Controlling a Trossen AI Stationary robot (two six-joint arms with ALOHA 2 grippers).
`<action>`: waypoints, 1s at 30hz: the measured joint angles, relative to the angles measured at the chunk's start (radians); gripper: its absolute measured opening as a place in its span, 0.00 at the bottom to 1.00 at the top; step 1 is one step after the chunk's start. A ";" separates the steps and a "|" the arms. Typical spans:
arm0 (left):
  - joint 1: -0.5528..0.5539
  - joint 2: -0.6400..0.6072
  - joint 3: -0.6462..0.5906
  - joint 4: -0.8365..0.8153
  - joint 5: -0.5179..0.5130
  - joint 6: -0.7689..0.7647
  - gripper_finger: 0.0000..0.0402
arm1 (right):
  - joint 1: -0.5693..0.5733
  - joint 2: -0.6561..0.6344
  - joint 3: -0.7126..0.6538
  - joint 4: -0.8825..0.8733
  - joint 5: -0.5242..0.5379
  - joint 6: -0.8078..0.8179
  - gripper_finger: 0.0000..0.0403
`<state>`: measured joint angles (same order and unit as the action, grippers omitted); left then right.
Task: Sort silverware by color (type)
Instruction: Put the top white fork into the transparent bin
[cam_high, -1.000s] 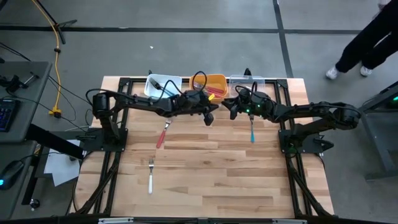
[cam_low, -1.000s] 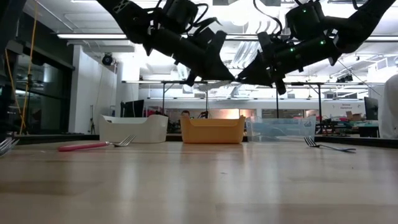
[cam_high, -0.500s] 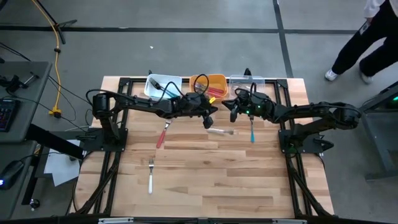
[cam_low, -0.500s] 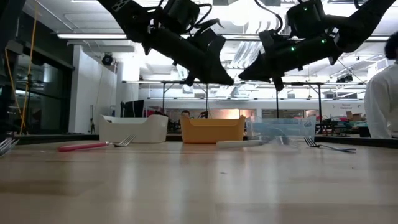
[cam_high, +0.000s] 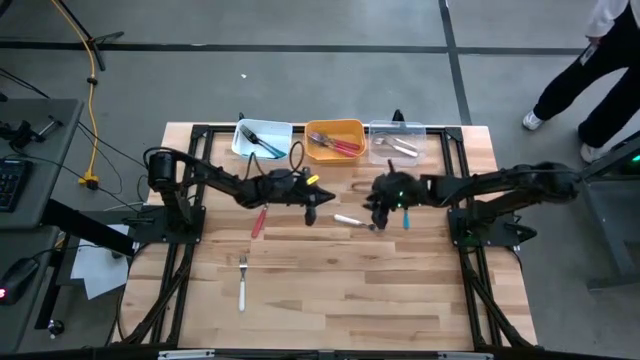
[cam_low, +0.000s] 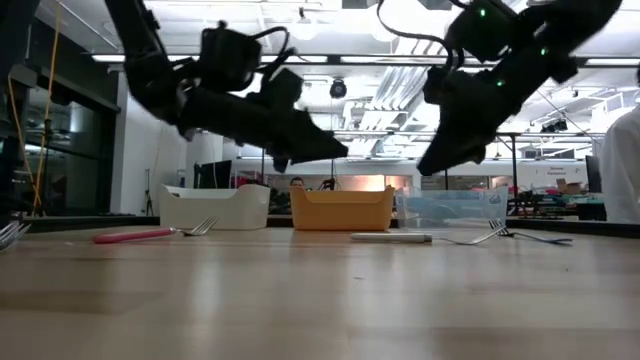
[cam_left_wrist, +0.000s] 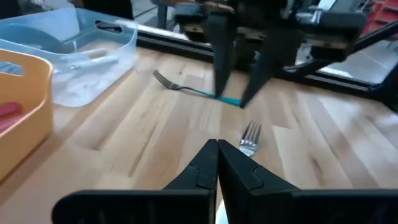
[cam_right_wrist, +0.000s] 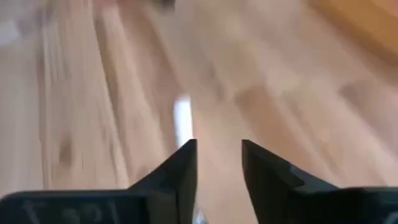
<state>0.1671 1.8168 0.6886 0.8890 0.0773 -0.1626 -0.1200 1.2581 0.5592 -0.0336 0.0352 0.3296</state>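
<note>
Since a second ago, both arms have dropped from the far-edge bins: the closed left gripper (cam_high: 309, 203) retreats, the open right gripper (cam_high: 378, 200) poised over the white-handled metal fork (cam_high: 352, 221) mid-table, probably to grasp next.

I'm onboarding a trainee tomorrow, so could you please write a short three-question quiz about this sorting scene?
1. True or false: the left gripper is shut and holds nothing.
2. Which fork lies under the right gripper? A) the red-handled fork B) the white-handled fork in mid-table C) the blue-handled fork
3. Fill in: the bin between the white bin and the clear bin is the ____ bin.

Key
1. True: its fingers meet, with nothing between them.
2. B: the right gripper stands open over it.
3. Orange.
</note>
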 joint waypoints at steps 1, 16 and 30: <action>0.002 0.000 -0.017 0.021 0.002 0.002 0.00 | 0.029 0.008 0.023 -0.064 0.017 0.002 0.31; 0.036 0.000 -0.113 0.084 -0.011 0.076 0.00 | 0.140 0.344 0.283 -0.383 0.017 -0.022 0.32; 0.037 0.001 -0.202 0.187 -0.027 0.070 0.00 | 0.072 0.497 0.369 -0.405 -0.093 -0.090 0.29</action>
<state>0.2039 1.8175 0.4866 1.0760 0.0499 -0.0921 -0.0482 1.7554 0.9283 -0.4390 -0.0574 0.2397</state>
